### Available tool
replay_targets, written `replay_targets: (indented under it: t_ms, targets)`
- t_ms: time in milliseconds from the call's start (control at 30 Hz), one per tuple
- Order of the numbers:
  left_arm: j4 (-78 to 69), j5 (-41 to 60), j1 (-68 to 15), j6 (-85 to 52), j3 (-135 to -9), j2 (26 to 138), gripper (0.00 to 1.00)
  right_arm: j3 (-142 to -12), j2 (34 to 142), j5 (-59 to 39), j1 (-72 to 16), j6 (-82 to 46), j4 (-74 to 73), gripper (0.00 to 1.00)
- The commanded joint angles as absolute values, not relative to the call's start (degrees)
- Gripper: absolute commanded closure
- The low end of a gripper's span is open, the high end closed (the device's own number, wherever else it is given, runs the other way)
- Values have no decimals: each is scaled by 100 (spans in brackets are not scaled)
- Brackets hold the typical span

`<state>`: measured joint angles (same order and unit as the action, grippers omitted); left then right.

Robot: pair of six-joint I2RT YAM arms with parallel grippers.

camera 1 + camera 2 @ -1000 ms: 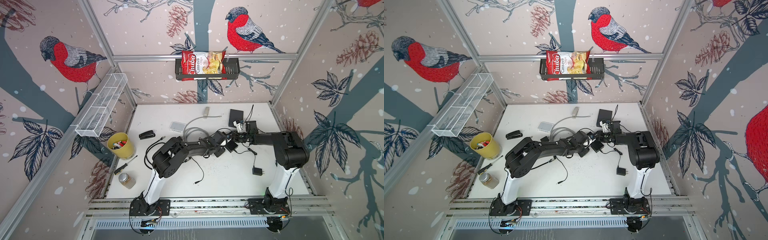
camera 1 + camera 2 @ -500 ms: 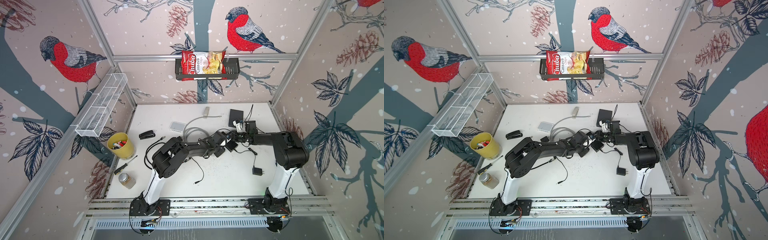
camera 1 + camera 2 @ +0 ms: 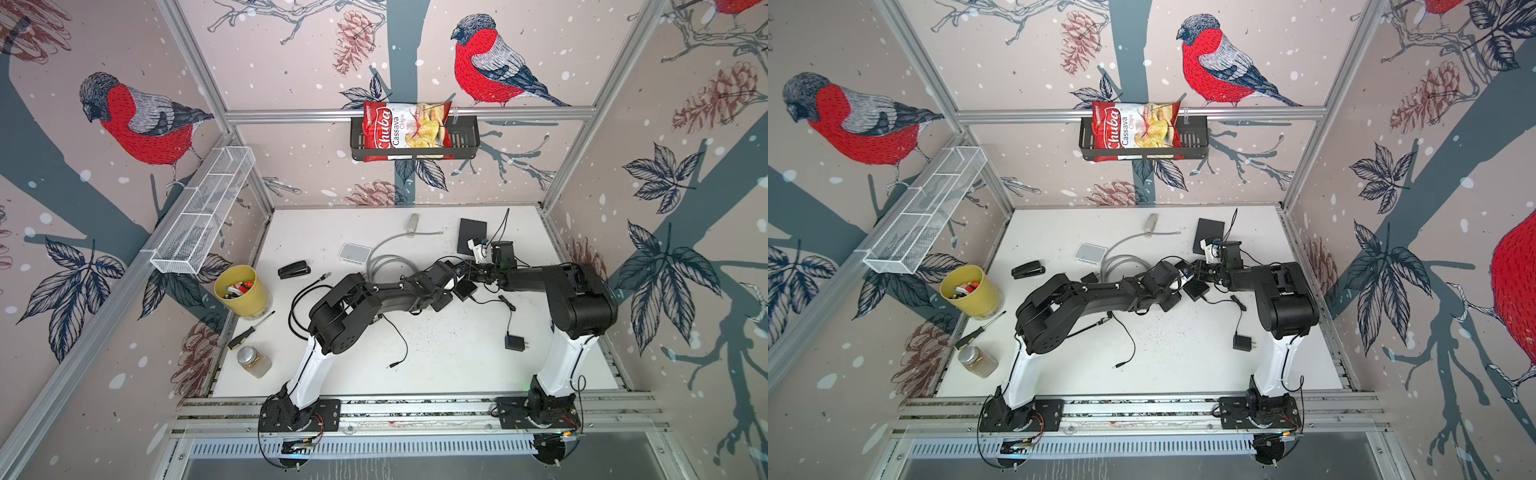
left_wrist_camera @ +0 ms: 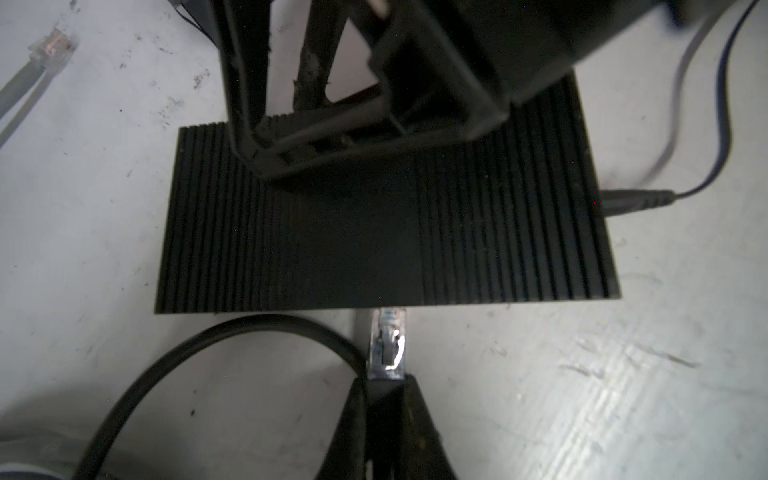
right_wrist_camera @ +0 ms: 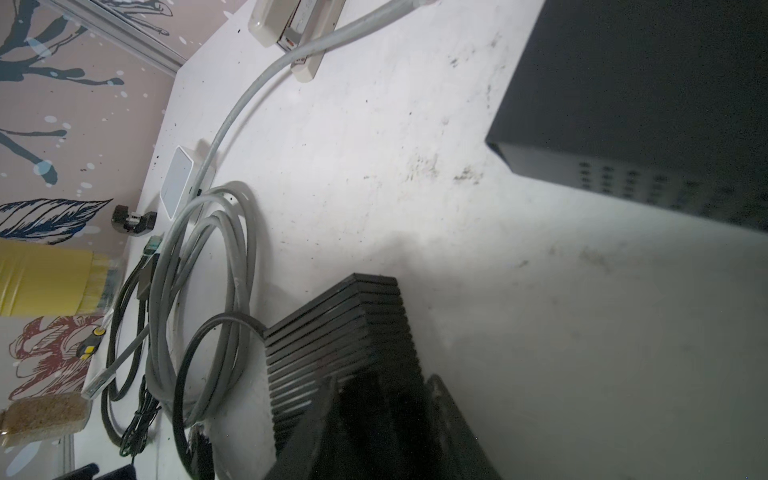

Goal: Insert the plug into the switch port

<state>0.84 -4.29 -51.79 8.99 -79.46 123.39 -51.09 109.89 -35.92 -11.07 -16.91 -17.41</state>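
Observation:
The switch (image 4: 374,241) is a black ribbed box held tilted over the white table, seen in both top views (image 3: 465,291) between the two arms. My left gripper (image 4: 385,380) is shut on the clear plug (image 4: 386,340), whose black cable (image 4: 208,345) loops away beside it. The plug's tip meets the switch's near edge; the port face itself is hidden. My right gripper (image 5: 382,386) is shut on the switch (image 5: 332,324) from the opposite side, one finger on each side of it. A thin power lead (image 4: 636,199) enters the switch's side.
A coiled grey cable (image 3: 386,262), a white box (image 3: 354,252) and a flat black box (image 3: 471,236) lie behind the arms. A loose grey plug (image 4: 52,41) lies near the switch. A stapler (image 3: 294,270), a yellow cup (image 3: 241,291) and a black adapter (image 3: 515,343) stand around.

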Motion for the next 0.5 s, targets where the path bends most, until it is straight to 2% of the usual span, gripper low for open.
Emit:
replay_targets:
  t_ms: [0,233,467]
  targets:
    - [522,-301,-5186,923,-8126,12569,93,-4998,11033,-4122,-1162,-1958,-683,65]
    - [520,-235,-5178,1190,-8097,12555,93,-4950,10984,-4260,-1191,-1903,-835,65]
    - [1070,-131,-5185,1613,-8592,12770,93,-4932,10873,-4298,-1196,-1944,-860,65]
